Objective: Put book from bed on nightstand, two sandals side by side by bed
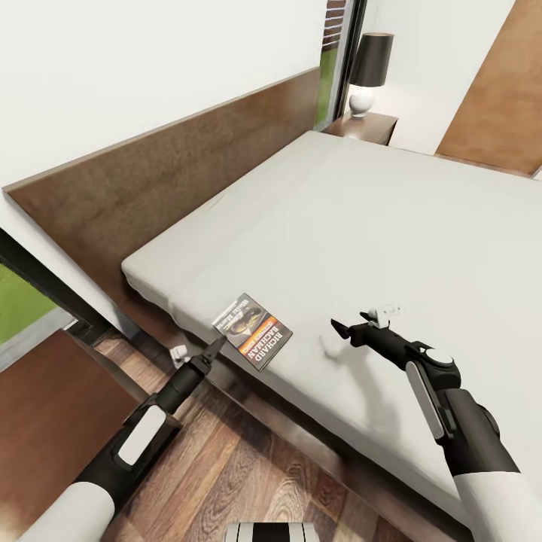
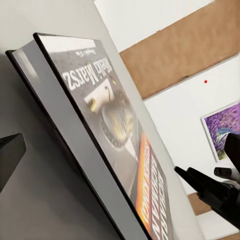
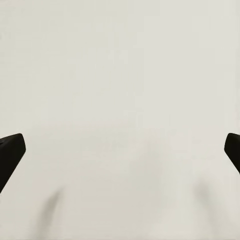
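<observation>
The book (image 1: pixel 253 330) lies flat on the bed (image 1: pixel 361 218), cover up, close to the mattress's near side edge and towards its headboard end. It is a thick hardcover with a dark cover, a golden picture, an orange-red band and white lettering. The bed has a plain light grey mattress on a dark brown frame. A dark brown nightstand (image 1: pixel 369 126) stands at the bed's far headboard corner.

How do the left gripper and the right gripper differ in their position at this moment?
The left gripper is at the book's edge, near the mattress border; the right gripper hovers over bare mattress, apart from the book. The right gripper's fingers stand wide apart; the left gripper's opening cannot be judged. Neither holds anything.
</observation>
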Tool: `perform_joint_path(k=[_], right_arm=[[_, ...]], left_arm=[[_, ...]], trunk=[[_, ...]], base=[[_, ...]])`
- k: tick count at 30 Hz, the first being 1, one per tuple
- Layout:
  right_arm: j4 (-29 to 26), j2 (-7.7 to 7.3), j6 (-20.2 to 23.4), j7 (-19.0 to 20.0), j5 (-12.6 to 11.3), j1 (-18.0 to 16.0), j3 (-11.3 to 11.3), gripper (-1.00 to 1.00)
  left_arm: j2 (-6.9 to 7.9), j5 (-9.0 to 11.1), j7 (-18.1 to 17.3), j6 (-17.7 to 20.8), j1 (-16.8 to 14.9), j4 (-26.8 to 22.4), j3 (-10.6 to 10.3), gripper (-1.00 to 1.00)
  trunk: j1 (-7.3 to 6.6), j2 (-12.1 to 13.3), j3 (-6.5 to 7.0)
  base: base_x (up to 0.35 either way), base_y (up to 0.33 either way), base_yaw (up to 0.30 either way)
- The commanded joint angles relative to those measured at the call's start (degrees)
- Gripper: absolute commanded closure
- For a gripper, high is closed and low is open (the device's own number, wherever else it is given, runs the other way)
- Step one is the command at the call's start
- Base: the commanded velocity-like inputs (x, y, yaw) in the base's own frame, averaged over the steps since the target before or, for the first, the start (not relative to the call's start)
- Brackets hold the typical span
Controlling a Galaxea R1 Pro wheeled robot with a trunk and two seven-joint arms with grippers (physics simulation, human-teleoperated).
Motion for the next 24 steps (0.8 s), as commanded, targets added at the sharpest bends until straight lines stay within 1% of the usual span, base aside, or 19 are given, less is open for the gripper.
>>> perform_joint_path(k=[1,9,14,17,20,24], right_arm=[[-0.05,-0.04,0.45,-0.08,-0.59,-0.03,0.04,-1.00],[-0.13,-0.04,0.42,0.06,-0.59,-0.03,0.04,-1.00],[-0.14,-0.04,0.44,0.11,-0.59,-0.03,0.04,-1.00],[-0.15,-0.04,0.45,0.13,-0.59,-0.03,0.04,-1.00],[-0.15,-0.04,0.45,0.13,-0.59,-0.03,0.04,-1.00],[-0.15,-0.04,0.43,0.13,-0.59,-0.03,0.04,-1.00]], left_arm=[[0.07,0.68,-0.09,0.21,-0.03,0.08,-0.25,-1.00],[0.07,0.88,-0.05,0.14,-0.03,0.47,-0.25,-1.00],[0.07,0.99,-0.05,0.12,-0.03,0.55,-0.19,-1.00],[0.05,1.02,-0.05,0.09,-0.03,0.56,0.43,-1.00],[-0.13,1.02,-0.09,0.12,-0.03,0.57,1.05,-1.00],[-0.18,1.02,-0.12,0.12,-0.03,0.57,1.14,-1.00]], trunk=[[-0.01,-0.01,-0.03],[-0.01,-0.01,-0.03],[-0.01,-0.01,-0.03],[-0.01,-0.01,-0.03],[-0.01,-0.01,-0.03],[-0.01,-0.01,-0.03]], base=[[0.000,0.000,0.000],[0.000,0.000,-0.004],[0.000,0.000,-0.184],[0.000,0.000,-0.223],[0.000,0.000,-0.071],[0.000,0.000,-0.011]])
